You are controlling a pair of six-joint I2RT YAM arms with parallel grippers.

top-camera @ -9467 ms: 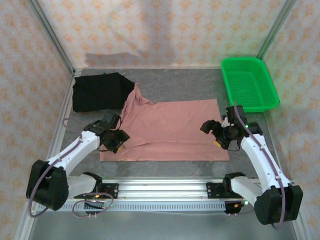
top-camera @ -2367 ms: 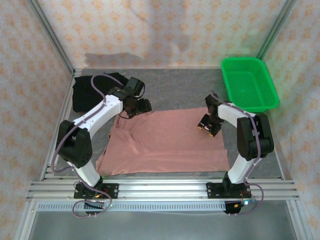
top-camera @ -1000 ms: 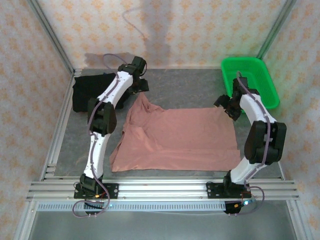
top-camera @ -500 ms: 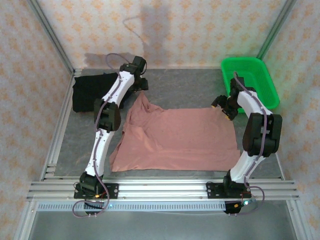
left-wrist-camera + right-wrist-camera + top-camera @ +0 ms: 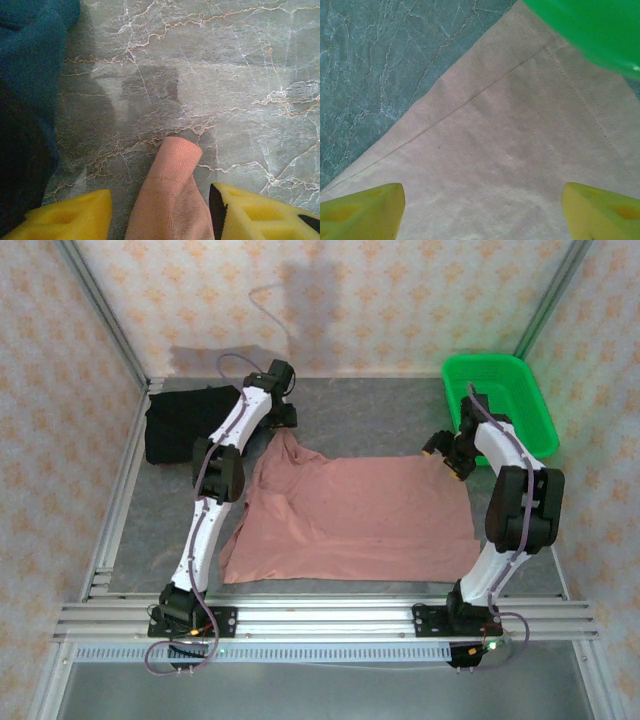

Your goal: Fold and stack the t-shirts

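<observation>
- Pink shirt [image 5: 350,515] has been dragged slightly closer to the near edge.
- Left pincer [image 5: 160,192] half-open around the sleeve tip [image 5: 175,150], right pincer [image 5: 482,187] wide over the hem corner [image 5: 515,30]: likely flattening before the fold.

Bare grey marbled bench [image 5: 380,405] runs along the far edge, between the crumpled black cloth shirt [image 5: 185,425] at the far left corner and the green plastic mesh basket [image 5: 497,405] at the far right corner. The spread salmon-pink cloth shirt [image 5: 360,515] covers the middle.
</observation>
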